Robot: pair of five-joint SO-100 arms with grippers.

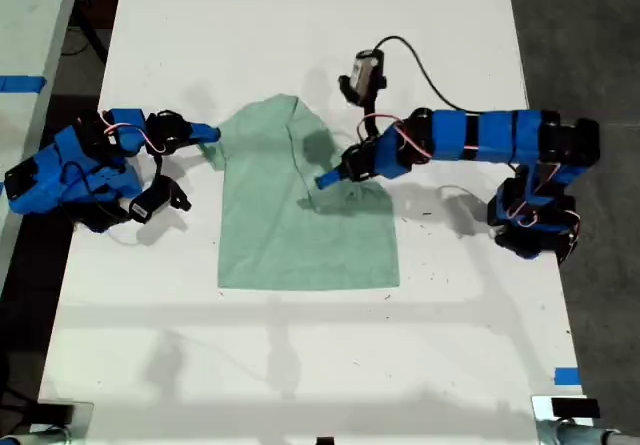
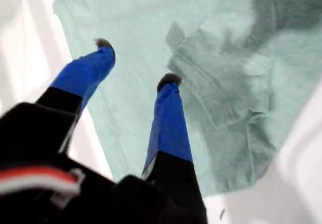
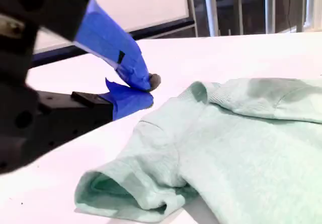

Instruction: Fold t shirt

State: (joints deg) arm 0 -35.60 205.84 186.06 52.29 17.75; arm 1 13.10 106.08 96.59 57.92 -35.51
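Note:
The pale mint-green t shirt (image 1: 290, 225) lies flat on the white table (image 1: 300, 365), its hem toward the exterior view's bottom. A rumpled fold of cloth (image 1: 350, 193) lies over the shirt's body on the exterior view's right side. My first gripper (image 2: 136, 63) hovers open over that part of the t shirt (image 2: 226, 98), holding nothing; the exterior view shows it (image 1: 328, 177) reaching in from the right. My second gripper (image 3: 147, 87) is shut and empty, just beside the sleeve (image 3: 131, 183), at the shirt's left shoulder in the exterior view (image 1: 208, 133).
A wrist camera (image 1: 368, 70) with a looping black cable rides above the arm on the exterior view's right. Blue tape (image 1: 567, 375) marks the table near its lower right in that view. A second table (image 1: 25, 25) stands at that view's left across a dark gap.

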